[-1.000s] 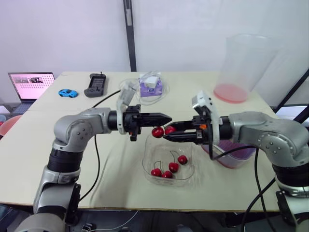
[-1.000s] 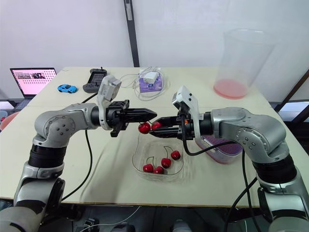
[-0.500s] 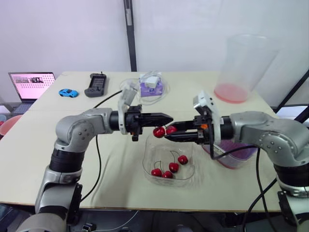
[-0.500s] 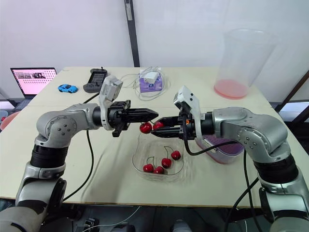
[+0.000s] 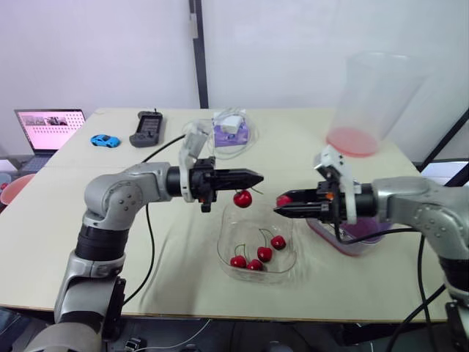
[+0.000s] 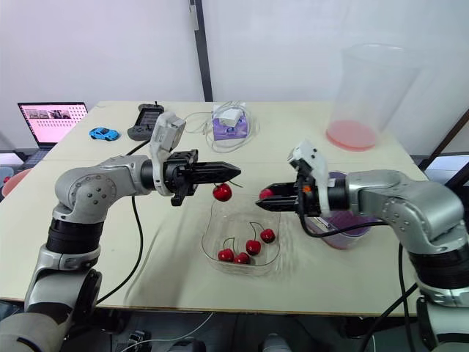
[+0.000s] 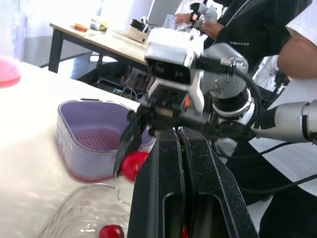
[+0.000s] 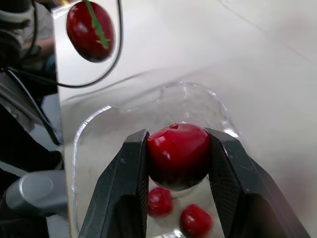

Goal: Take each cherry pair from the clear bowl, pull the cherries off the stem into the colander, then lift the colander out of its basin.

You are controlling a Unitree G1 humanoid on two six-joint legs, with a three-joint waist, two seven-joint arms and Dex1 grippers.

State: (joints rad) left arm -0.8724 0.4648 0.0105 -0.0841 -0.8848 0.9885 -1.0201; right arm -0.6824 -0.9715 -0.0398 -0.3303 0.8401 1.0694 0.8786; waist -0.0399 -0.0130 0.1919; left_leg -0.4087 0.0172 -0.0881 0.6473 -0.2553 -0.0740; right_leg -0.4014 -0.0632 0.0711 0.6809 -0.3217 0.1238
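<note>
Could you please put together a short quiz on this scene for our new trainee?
1. True or false: the right gripper is empty.
2. How many cherries lie in the clear bowl? A two, B four, C six.
3. Fill in: the left gripper pinches a ___ with one cherry hanging from it.
Key: 1 false, it clamps a single cherry; 2 B; 3 stem.

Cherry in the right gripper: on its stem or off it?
Off. The right gripper holds this cherry alone; the stem, with the other cherry hanging, is in the left gripper, apart from it.
</note>
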